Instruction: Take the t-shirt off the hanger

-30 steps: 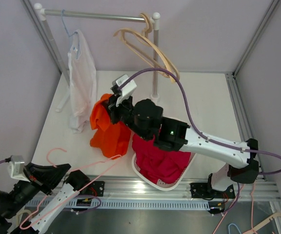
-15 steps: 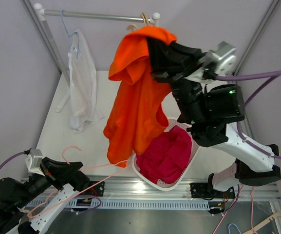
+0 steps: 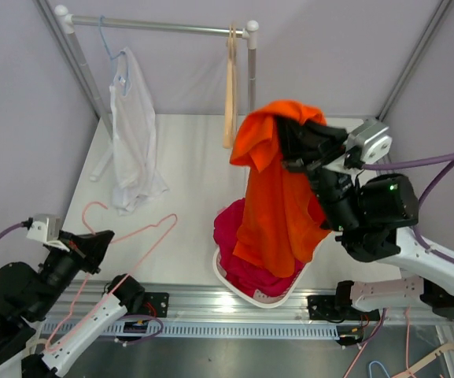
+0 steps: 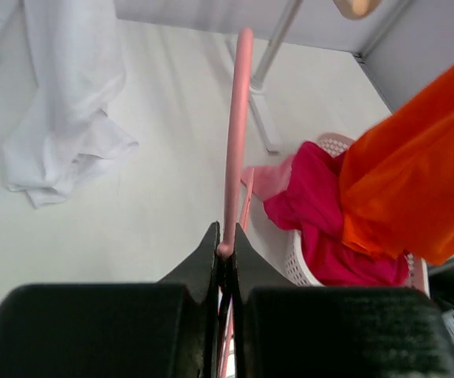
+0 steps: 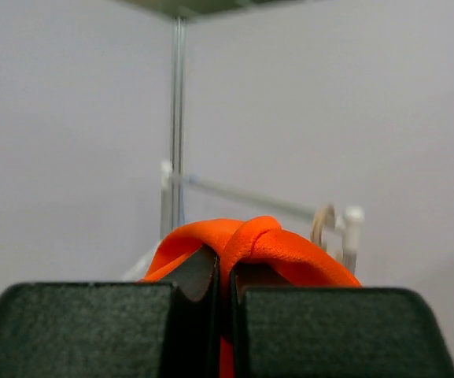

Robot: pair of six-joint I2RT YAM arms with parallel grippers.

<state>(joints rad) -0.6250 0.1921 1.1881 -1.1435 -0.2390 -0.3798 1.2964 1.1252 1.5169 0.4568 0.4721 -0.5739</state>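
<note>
My right gripper [image 3: 289, 146] is shut on the orange t-shirt [image 3: 278, 201], which hangs from it high above the white basket [image 3: 225, 276]. In the right wrist view the orange cloth [image 5: 250, 240] bunches over the shut fingers. My left gripper [image 3: 101, 236] is shut on a bare pink hanger [image 3: 136, 236] that lies low over the table at the left. In the left wrist view the pink hanger [image 4: 236, 126] runs straight away from the shut jaws.
A white garment [image 3: 132, 142] hangs on a blue hanger from the rail [image 3: 164, 26] at the back left. A beige wooden hanger [image 3: 230, 87] hangs near the rail's right post. A magenta garment [image 3: 234, 236] fills the basket. More hangers lie at the bottom right.
My right gripper has swung the orange t-shirt up and right, over the basket. My left gripper has shifted the pink hanger toward the rail. The beige hanger now hangs straight.
</note>
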